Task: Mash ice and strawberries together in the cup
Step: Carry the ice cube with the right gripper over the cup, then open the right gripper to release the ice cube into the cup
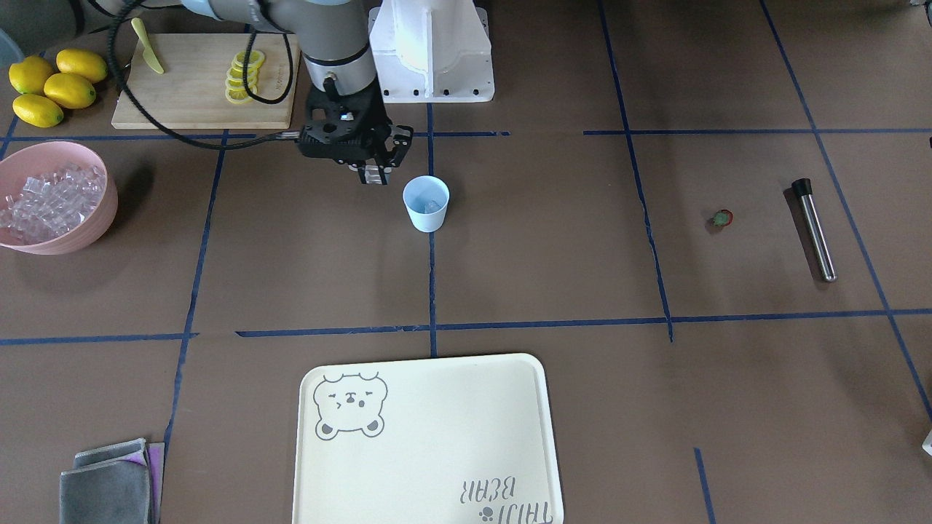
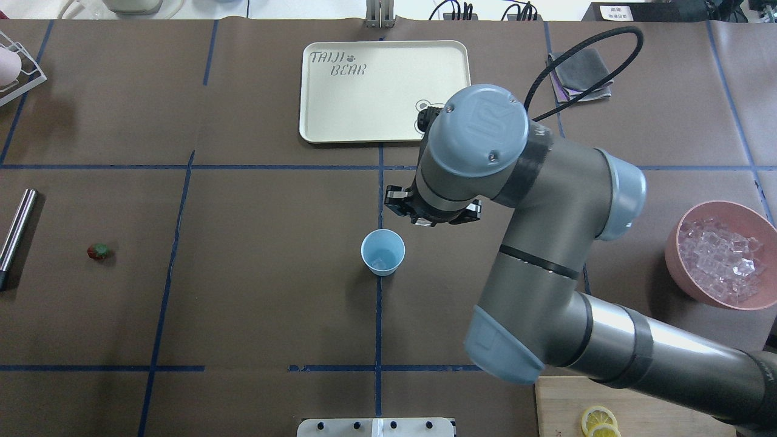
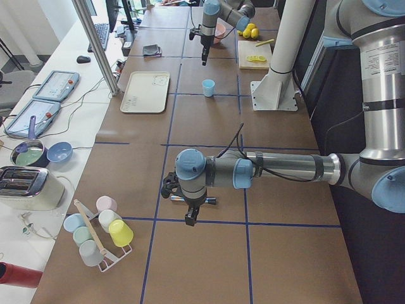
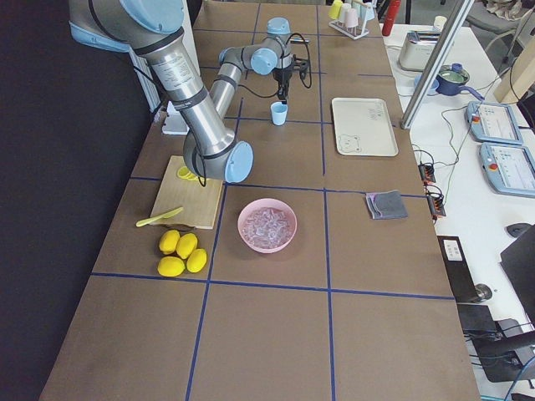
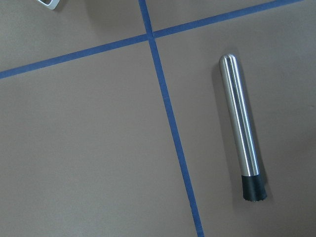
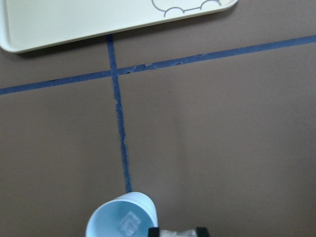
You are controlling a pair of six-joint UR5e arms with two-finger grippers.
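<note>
Exterior front-facing view, closest edge first: tray (image 1: 437, 437) and folded cloths (image 1: 109, 484), apart from everything else, probably parked for serving and wiping.

Mid-table: cup (image 1: 426, 217) upright on the centre tape line, likely put there so both arms can reach. One piece of ice (image 1: 434, 206) visible inside.

Same depth, well off on the left arm's side: strawberry (image 1: 721, 217) loose on the table, not yet in cup. Muddler (image 1: 815, 229) lying flat further out. Both seemingly staged for the left arm.

Opposite side: pink bowl (image 1: 91, 218) heaped with more ice, near the right arm.

Just behind cup: right gripper (image 1: 373, 177), pointing down, beside the rim and not over it. Pinched on something small and clear, looks like another ice piece. Confirmed in right wrist view: glassy bit between the fingertips, cup just beside them. Judged as ferrying ice from bowl to cup; needs a short sideways shift before release, or the piece lands on the table.

Farther back: board (image 1: 196, 94) with lemon slices (image 1: 244, 76) and knife (image 1: 148, 56), lemons (image 1: 54, 87) beside it. Not part of this task.

Left gripper (image 3: 190, 220) seen only in exterior left view, hanging over muddler, presumably waiting for the mashing step. Cannot tell whether released or clenched. Left wrist view: muddler alone, no fingers in shot.
</note>
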